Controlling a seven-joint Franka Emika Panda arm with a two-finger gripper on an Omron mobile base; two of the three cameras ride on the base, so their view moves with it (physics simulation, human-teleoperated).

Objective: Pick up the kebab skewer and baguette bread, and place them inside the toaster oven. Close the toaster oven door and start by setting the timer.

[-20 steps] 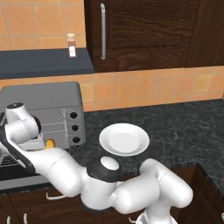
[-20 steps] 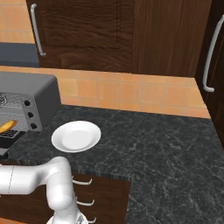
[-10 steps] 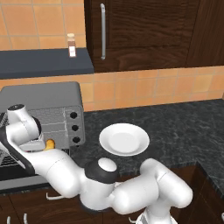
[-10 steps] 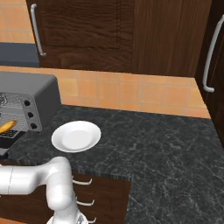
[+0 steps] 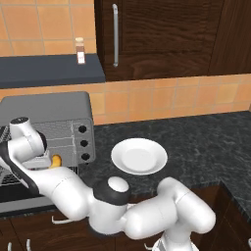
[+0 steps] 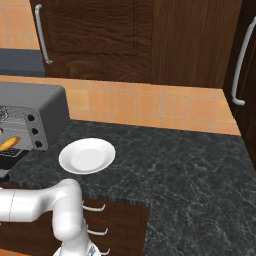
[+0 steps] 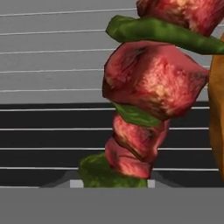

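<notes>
Reaching into the toaster oven (image 5: 49,110), the arm has its hand at the open front; the claw itself is hidden, so I cannot tell whether it is apart or clamped. In the hand view the kebab skewer (image 7: 148,92) sits right before the claw over the wire rack (image 7: 52,70), with the baguette bread (image 7: 217,118) just beside it, cut off at the edge. The plate (image 5: 139,156) on the desk (image 6: 190,165) is bare, so loading looks nearly done. Next calls for backing out, then lifting the door, whose panel is mostly hidden behind the arm.
</notes>
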